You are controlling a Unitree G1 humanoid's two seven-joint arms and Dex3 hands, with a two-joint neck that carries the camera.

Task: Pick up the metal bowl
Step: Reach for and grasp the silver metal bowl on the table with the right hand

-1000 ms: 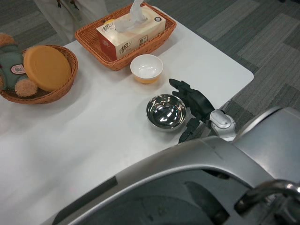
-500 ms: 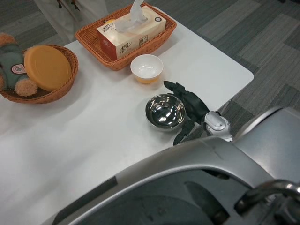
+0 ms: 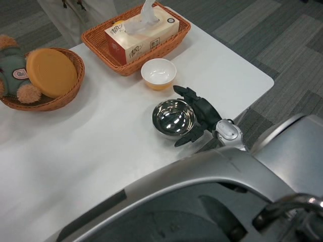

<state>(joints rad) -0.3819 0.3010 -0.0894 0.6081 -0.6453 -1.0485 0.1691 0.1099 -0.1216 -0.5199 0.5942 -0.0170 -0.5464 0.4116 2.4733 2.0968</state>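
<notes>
Right hand at the bowl, right side of the table.

Head view: we see the bowl [image 3: 174, 117] upright on the white table [image 3: 101, 146], just in front of a small white cup [image 3: 158, 73]. Our right hand [image 3: 199, 115] wraps its right flank: fingers [image 3: 184, 92] spread along the far rim, the thumb curling under the near rim, both touching or very nearly so. We cannot tell whether the hold is firm; the bowl appears to sit on the table. The left hand is out of view. Farther back, a tissue box [image 3: 141, 31] lies in a wicker tray [image 3: 174, 43]; at left a round basket [image 3: 65, 96] holds an orange disc [image 3: 51, 72] and a plush toy [image 3: 12, 73].
</notes>
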